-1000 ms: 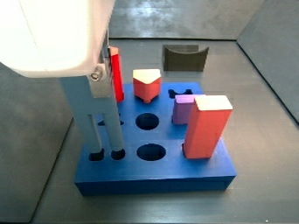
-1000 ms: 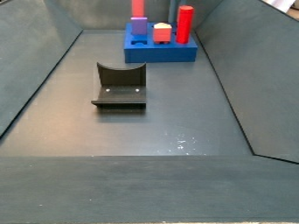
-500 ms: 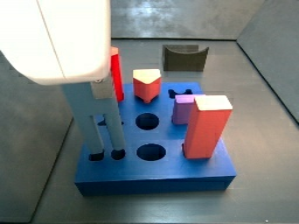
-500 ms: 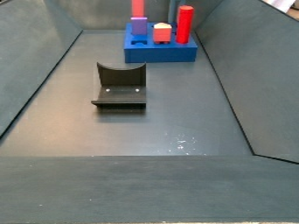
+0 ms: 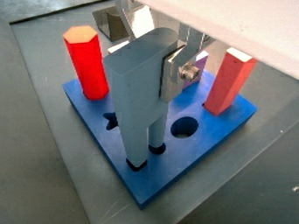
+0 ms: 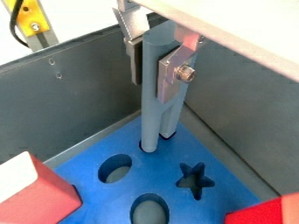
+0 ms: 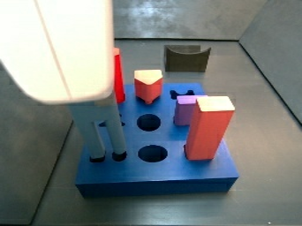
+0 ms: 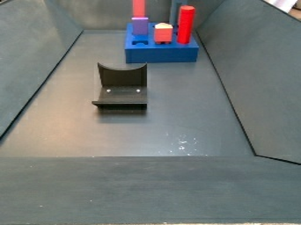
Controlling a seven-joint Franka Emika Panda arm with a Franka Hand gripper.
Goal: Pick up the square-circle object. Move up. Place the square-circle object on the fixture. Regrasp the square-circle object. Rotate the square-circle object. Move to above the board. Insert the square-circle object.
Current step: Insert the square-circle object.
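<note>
I judge the task to be in its final step. The square-circle object (image 5: pixel 149 96) stands upright with its prong tips in holes of the board (image 5: pixel 216 131), beside the red hexagonal peg (image 5: pixel 86 61). The claw (image 6: pixel 158 48) sits above the board, its fingers (image 6: pixel 177 74) closed against the object's upper part. The fixture (image 8: pixel 120 85) stands vacant, well apart. Remaining: lower it fully into the holes, release and retract.
</note>
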